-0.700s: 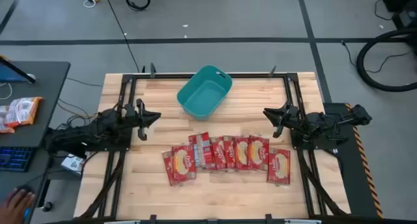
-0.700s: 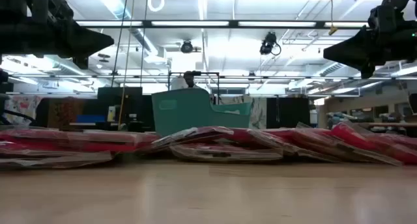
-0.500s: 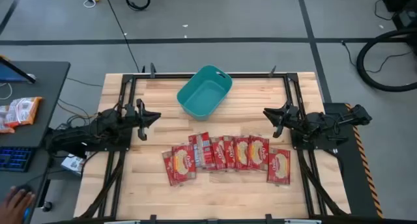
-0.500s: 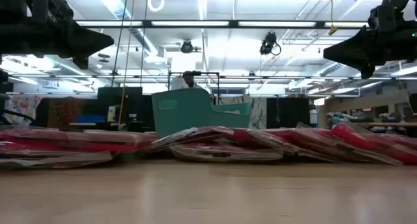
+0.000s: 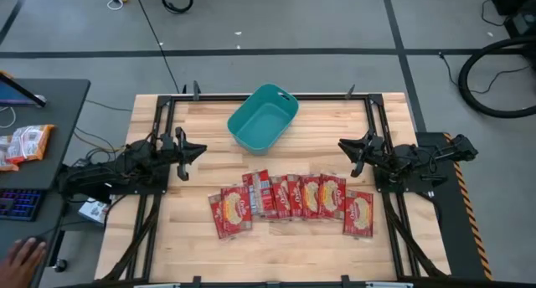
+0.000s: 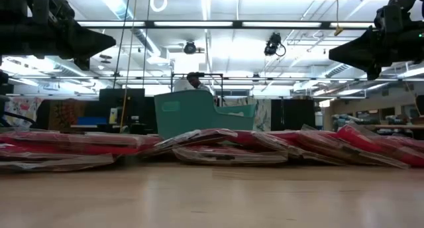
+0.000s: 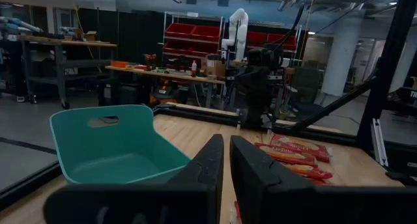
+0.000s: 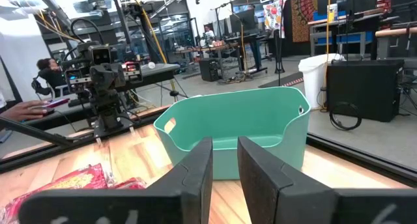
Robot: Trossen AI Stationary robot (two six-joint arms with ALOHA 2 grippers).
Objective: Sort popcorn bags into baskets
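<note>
Several red popcorn bags lie flat in an overlapping row on the near half of the wooden table, also seen in the low view. The teal basket stands empty near the far edge, turned at an angle, and shows in both wrist views. My left gripper hovers at the table's left side, pointing right, its fingers shut to a thin slit. My right gripper hovers at the right side, pointing left, its fingers narrowly open. Both are above the table, holding nothing.
Black frame rails run along the table's edges. A side desk to the left carries an orange-and-white packet and a keyboard; a person's hand rests beside it. Bare wood lies between the basket and the bags.
</note>
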